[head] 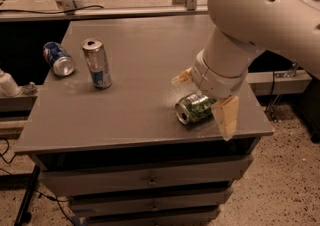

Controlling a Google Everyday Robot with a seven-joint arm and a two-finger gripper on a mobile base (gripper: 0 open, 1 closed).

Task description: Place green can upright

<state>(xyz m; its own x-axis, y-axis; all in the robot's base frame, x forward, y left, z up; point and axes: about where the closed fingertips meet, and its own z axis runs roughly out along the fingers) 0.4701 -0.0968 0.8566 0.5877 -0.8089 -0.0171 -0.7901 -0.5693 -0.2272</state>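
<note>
The green can (193, 108) lies on its side near the front right of the grey table (130, 70), silver top facing front left. My gripper (205, 100) hangs right over it, open. One tan finger (227, 117) reaches down past the can's right end and the other finger (182, 76) sits behind its left side. The fingers straddle the can without closing on it. The white arm hides the can's rear part.
A tall slim silver-blue can (97, 63) stands upright at the left middle of the table. A blue, red and white can (58, 58) lies on its side near the left edge. Drawers (150, 182) sit under the table top.
</note>
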